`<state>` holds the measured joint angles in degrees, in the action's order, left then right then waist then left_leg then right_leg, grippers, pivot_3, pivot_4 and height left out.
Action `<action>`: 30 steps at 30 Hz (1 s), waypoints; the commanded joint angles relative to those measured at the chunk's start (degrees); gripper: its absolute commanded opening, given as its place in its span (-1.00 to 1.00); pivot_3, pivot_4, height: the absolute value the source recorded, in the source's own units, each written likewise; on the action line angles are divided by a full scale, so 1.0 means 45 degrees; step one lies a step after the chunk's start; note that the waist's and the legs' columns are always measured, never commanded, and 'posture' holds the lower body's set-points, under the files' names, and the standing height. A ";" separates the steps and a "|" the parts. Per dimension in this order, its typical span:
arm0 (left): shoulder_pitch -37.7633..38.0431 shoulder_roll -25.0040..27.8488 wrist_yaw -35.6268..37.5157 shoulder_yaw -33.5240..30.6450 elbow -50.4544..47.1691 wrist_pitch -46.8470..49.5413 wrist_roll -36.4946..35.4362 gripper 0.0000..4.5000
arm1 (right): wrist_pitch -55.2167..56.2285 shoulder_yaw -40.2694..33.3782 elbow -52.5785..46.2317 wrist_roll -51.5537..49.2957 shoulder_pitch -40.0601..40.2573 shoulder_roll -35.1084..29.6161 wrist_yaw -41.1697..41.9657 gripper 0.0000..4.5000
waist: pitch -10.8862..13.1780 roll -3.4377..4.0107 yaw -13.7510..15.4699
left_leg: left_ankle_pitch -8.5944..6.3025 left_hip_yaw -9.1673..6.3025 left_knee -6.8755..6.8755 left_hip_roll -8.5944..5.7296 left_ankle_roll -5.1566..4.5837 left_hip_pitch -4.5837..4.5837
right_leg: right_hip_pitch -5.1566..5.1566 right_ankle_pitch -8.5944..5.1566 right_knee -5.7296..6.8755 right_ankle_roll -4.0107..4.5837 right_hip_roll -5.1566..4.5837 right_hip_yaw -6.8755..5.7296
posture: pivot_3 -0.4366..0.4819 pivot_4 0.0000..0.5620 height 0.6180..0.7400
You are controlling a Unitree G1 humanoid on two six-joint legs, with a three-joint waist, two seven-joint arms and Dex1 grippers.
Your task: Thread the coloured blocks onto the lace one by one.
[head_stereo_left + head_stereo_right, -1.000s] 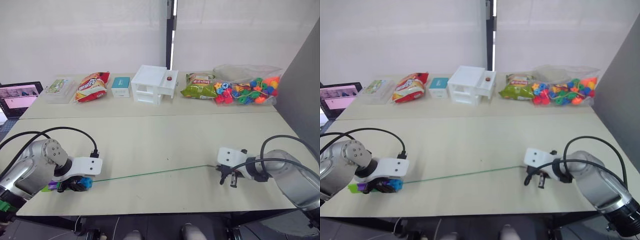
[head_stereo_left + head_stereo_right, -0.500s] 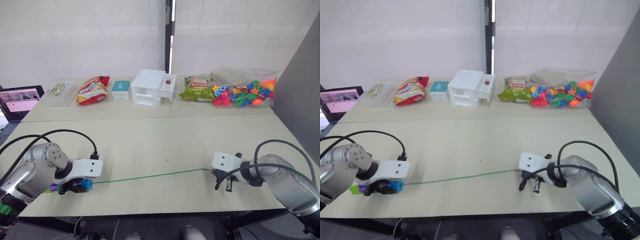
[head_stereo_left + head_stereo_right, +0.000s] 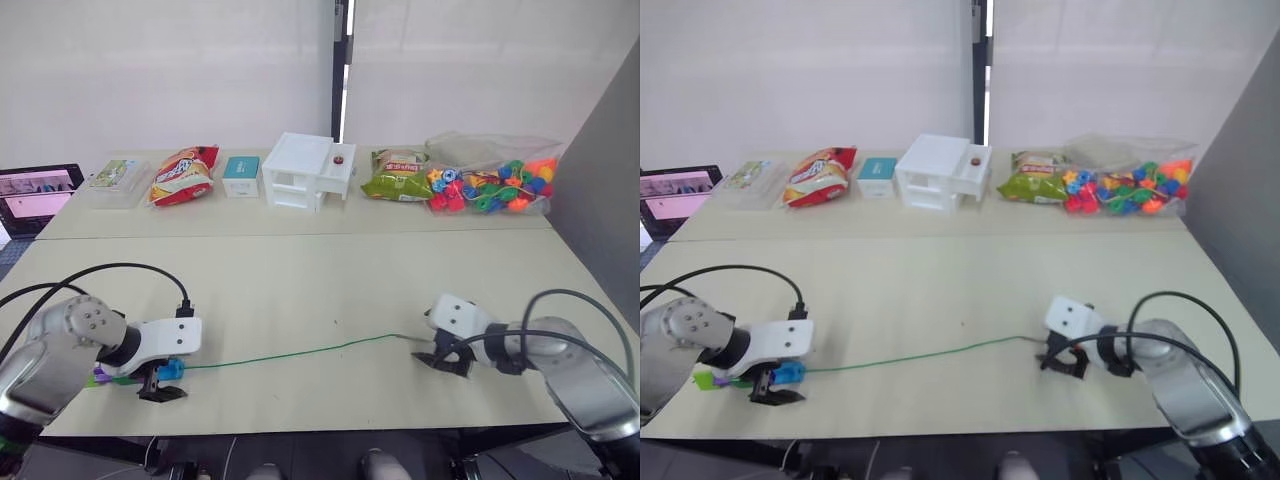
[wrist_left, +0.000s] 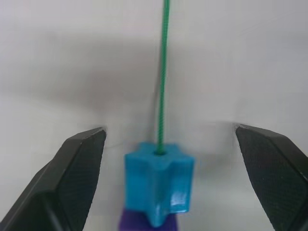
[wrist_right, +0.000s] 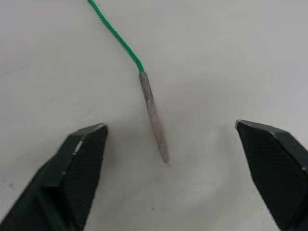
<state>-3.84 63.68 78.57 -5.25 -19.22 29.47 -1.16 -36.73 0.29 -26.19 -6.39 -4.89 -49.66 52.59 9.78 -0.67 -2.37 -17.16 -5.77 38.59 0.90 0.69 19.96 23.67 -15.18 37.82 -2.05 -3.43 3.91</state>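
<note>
**On the worktop: lace lying slack, both jaws spread wide**

On the near edge of the worktop point(image 3: 330, 270), in my head views, the lace point(image 3: 300, 352) runs as a thin green line from left to right. At its left end I see the coloured blocks point(image 3: 172, 370) threaded in a short row, blue foremost, with purple and a bit of green behind it. My left gripper point(image 3: 162, 388) sits low over them, and my right gripper point(image 3: 445, 358) rests at the lace's other end. Along the far side I can see a bag of beads point(image 3: 495, 180), a white drawer box point(image 3: 305, 168), a red snack bag point(image 3: 183, 173) and a green snack bag point(image 3: 396, 175).

In my left wrist view, the blue block point(image 4: 160, 186) lies on the worktop between my fingers point(image 4: 77, 178) without touching either; the jaws are spread wide. The lace enters the hole in the block's face, and a purple block point(image 4: 144, 220) sits directly behind it.

In my right wrist view, the silvery needle tip point(image 5: 154, 115) lies flat on the worktop, joined to the green cord. My jaws here are also wide apart, one finger on each side of the tip, neither touching it.
</note>
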 commanded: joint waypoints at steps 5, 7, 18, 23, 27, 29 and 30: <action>0.1708 -0.1868 -0.0835 -0.6654 -0.0728 0.0719 -0.3238 1.00 | -0.0683 -0.4895 -0.1081 -0.2682 0.2035 0.0911 -0.0180 0.99 | 0.0009 -0.0019 0.0040 | 0.0001 0.0002 0.0039 -0.0009 0.0001 0.0092 | 0.0105 0.0006 0.0039 0.0003 -0.0008 0.0002 | -0.05 -0.47 1.00; 0.2149 -0.2480 -0.0985 -0.7885 -0.0741 0.0711 -0.4035 1.00 | -0.0757 -0.5690 -0.0786 -0.3156 0.2598 0.1224 -0.0272 0.99 | 0.0011 -0.0026 0.0032 | 0.0001 0.0007 0.0038 -0.0008 0.0001 0.0068 | 0.0079 0.0005 0.0031 0.0002 -0.0008 0.0002 | -0.05 -0.47 1.00; 0.6125 -0.5736 -0.2081 -1.1339 0.1005 -0.0707 -0.5902 1.00 | 0.0156 -0.8771 0.1193 -0.4416 0.4868 0.2802 -0.0902 0.99 | 0.0002 -0.0044 0.0064 | 0.0006 0.0039 0.0035 0.0000 0.0013 0.0048 | 0.0044 0.0005 -0.0014 0.0004 -0.0007 0.0018 | -0.05 -0.47 1.00; 0.7570 -0.6456 -0.2447 -1.1901 0.2163 -0.1601 -0.6155 1.00 | 0.0724 -0.9295 0.2171 -0.4767 0.5214 0.2652 -0.0682 0.99 | 0.0010 -0.0060 -0.0016 | 0.0006 0.0041 0.0008 0.0005 0.0023 -0.0021 | -0.0103 0.0004 -0.0063 0.0003 -0.0004 0.0017 | -0.05 -0.47 1.00; 0.8350 -0.6682 -0.2517 -1.1713 0.2759 -0.2400 -0.6163 1.00 | 0.0926 -0.9116 0.2789 -0.5033 0.5344 0.2428 -0.0190 0.99 | 0.0005 -0.0072 -0.0050 | 0.0006 0.0067 -0.0084 0.0016 0.0024 -0.0117 | -0.0170 -0.0061 -0.0145 -0.0069 0.0001 0.0025 | -0.05 -0.47 1.00; 0.8438 -0.6678 -0.2640 -1.1522 0.2882 -0.2648 -0.6241 1.00 | 0.1181 -0.8872 0.2949 -0.4898 0.5396 0.2332 -0.0111 0.99 | 0.0005 -0.0073 -0.0035 | 0.0006 0.0068 -0.0084 0.0018 0.0024 -0.0135 | -0.0177 -0.0055 -0.0147 -0.0059 0.0001 0.0027 | -0.05 -0.47 1.00; 0.8408 -0.6666 -0.2789 -1.1476 0.2942 -0.2666 -0.6308 1.00 | 0.1231 -0.8762 0.2939 -0.4903 0.5476 0.2321 -0.0036 0.99 | 0.0005 -0.0072 -0.0013 | 0.0007 0.0068 -0.0084 0.0016 0.0025 -0.0135 | -0.0191 -0.0055 -0.0155 -0.0059 -0.0001 0.0028 | -0.05 -0.47 1.00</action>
<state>33.75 33.18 66.73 -56.84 -5.78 18.78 -28.51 -32.62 -38.65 -12.47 -27.81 19.31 -38.20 51.76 9.80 -1.00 -2.43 -17.13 -5.46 38.21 0.96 0.80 19.34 22.69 -15.43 37.08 -2.32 -3.45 4.03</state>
